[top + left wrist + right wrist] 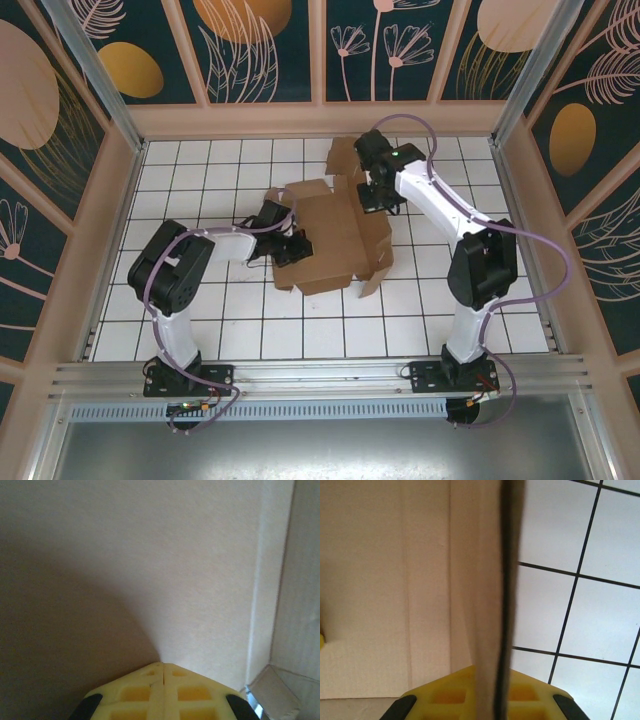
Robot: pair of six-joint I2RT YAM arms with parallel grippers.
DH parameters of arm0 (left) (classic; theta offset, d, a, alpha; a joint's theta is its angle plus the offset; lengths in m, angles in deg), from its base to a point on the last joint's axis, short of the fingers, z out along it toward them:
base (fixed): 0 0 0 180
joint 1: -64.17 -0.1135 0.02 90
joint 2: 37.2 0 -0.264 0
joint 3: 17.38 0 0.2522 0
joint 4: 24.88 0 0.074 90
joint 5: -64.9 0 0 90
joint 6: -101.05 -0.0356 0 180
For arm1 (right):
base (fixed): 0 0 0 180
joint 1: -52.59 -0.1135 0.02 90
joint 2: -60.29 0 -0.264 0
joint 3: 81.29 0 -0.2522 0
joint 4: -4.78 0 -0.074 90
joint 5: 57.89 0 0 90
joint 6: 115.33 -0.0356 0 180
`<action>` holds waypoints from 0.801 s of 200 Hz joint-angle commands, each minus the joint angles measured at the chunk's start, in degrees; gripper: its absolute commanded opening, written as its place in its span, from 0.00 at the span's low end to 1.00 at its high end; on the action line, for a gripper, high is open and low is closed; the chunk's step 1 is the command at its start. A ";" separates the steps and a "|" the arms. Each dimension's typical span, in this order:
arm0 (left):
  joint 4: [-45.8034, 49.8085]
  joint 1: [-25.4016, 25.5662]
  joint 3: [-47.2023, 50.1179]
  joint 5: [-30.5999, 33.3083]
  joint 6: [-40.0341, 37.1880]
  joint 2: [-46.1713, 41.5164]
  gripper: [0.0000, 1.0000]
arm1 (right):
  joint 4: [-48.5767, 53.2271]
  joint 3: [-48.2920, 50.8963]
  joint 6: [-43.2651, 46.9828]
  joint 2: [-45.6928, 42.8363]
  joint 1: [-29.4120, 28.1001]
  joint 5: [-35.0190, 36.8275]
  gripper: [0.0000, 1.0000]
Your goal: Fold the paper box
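Two tools on the paper box (pixel 335 235), right one pinching a flap

Paper box sits mid-counter (pixel 230 320), partly folded, brown panels up and some flaps loose. Its long axis looks to run roughly 11 to 5 o'clock.

Left tool (pixel 292 247) is at the box's 9 o'clock side. In the left wrist view its fingers (pixel 140 692) are closed tip to tip with nothing visible between them, nose right up against a cardboard panel; can't tell if it is actually touching.

Right tool (pixel 377 192) is at the box's 1 o'clock corner. In the right wrist view it is clamped on a flap (pixel 492 580) standing edge-on, the cardboard running straight between the fingers (pixel 445 695), white tiles off to 3 o'clock.

Key relation: the box body lies toward 7 o'clock from the right tool, so the held flap likely needs to swing that way, inward. Right arm has the grip; left looks placed to brace the opposite wall.
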 commanded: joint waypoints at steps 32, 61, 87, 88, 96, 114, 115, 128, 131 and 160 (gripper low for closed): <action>-5.02 1.05 0.88 -4.41 3.88 1.01 0.00 | 4.00 -3.95 0.46 1.72 -3.71 9.32 0.14; -3.65 -1.42 -0.63 -2.97 4.02 -2.84 0.00 | 4.08 -4.61 0.58 2.62 -5.45 13.25 0.12; 0.09 -4.13 -5.07 -1.79 2.10 -3.68 0.00 | 3.77 -3.41 0.77 2.27 -5.59 14.05 0.15; 0.22 -4.13 -5.26 -1.75 2.00 -3.49 0.00 | 3.76 -3.34 0.75 2.30 -5.61 14.11 0.15; 0.82 -4.13 -5.69 -2.25 1.28 -1.73 0.00 | 3.66 -3.21 0.56 2.49 -5.67 14.20 0.16; 0.02 -4.13 -4.88 -3.85 1.34 2.15 0.00 | 3.58 -3.08 0.23 3.06 -6.03 15.65 0.18; -0.08 -4.13 -4.81 -3.80 1.26 2.28 0.00 | 3.58 -3.00 0.25 3.05 -6.06 15.79 0.18; -0.53 -4.18 -3.66 -2.74 0.85 3.09 0.00 | 3.49 -3.13 0.04 2.89 -6.07 16.32 0.19; -0.56 -4.14 -3.48 -2.43 0.64 3.18 0.00 | 3.41 -3.18 0.10 2.85 -6.08 16.36 0.19; -0.37 -4.13 -2.18 -0.87 -0.07 3.18 0.00 | 1.92 -1.88 0.26 0.84 -6.08 15.79 0.24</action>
